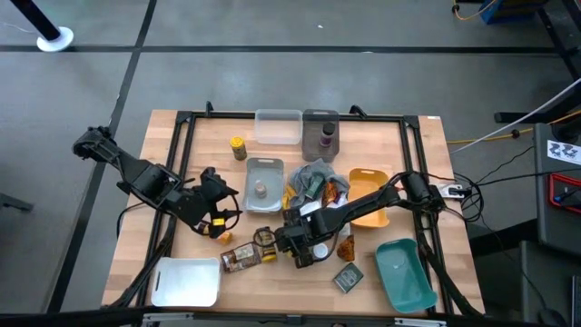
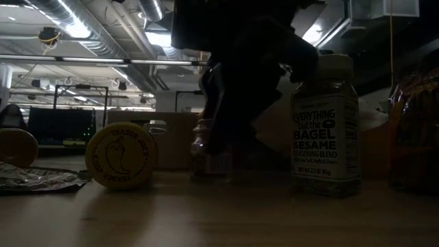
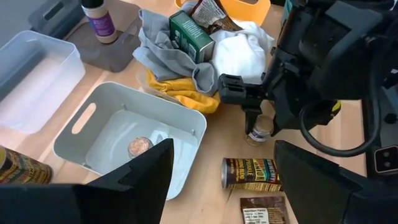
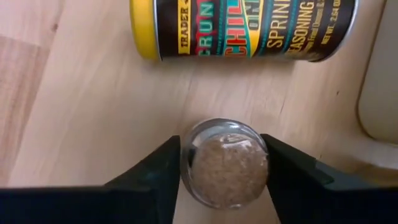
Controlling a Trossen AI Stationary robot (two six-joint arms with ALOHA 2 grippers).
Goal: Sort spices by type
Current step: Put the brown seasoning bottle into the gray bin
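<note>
Closing my right claw (image 4: 222,163) on a small jar (image 4: 227,165), mid-table beside a yellow-lidded can (image 4: 242,28) lying on its side; best to squeeze evenly w/ the jar centred & lift straight up so it won't tip. It's clear glass, tan powder inside. Left claw (image 3: 224,171) hangs part open nr the white tray (image 3: 74,134).

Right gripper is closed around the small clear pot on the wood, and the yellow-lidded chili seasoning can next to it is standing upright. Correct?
Not quite. The right gripper does have its fingers around the small clear pot on the table, but the chili seasoning can is lying on its side, not upright. The right wrist view shows its label running sideways along the wood; the left wrist view shows the same can lying flat.
</note>
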